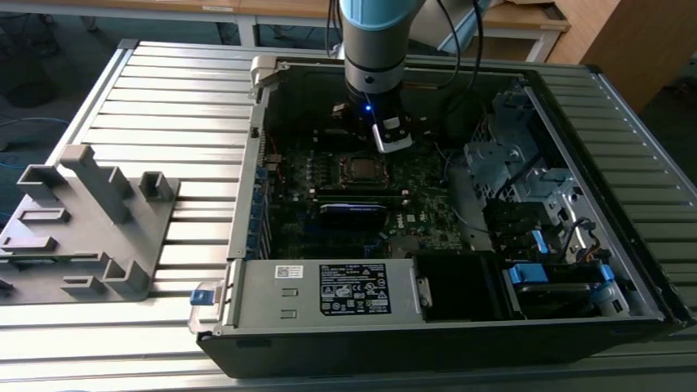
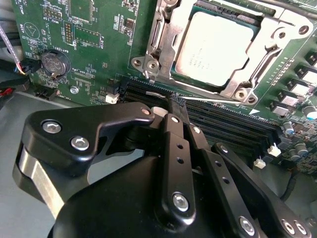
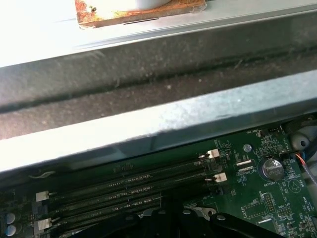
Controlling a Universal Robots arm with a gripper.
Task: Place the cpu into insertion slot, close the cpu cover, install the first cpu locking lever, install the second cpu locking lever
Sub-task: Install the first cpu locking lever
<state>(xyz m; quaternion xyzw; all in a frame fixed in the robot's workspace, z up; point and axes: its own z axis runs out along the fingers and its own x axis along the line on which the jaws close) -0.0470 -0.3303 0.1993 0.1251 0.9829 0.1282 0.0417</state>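
In the exterior view a grey plastic fixture (image 1: 82, 220) sits on the slatted surface (image 1: 163, 90) at the exterior view's left. To its right lies the open computer case (image 1: 245, 204), with the arm (image 1: 376, 41) reaching down into it. In the second wrist view the black fingers (image 2: 174, 134) are closed together, tips at a thin silvery lever (image 2: 208, 98); whether they pinch it, I cannot tell. Just beyond, the cpu (image 2: 215, 49) lies in the insertion slot (image 2: 146, 63), framed by the lowered cpu cover (image 2: 171, 39).
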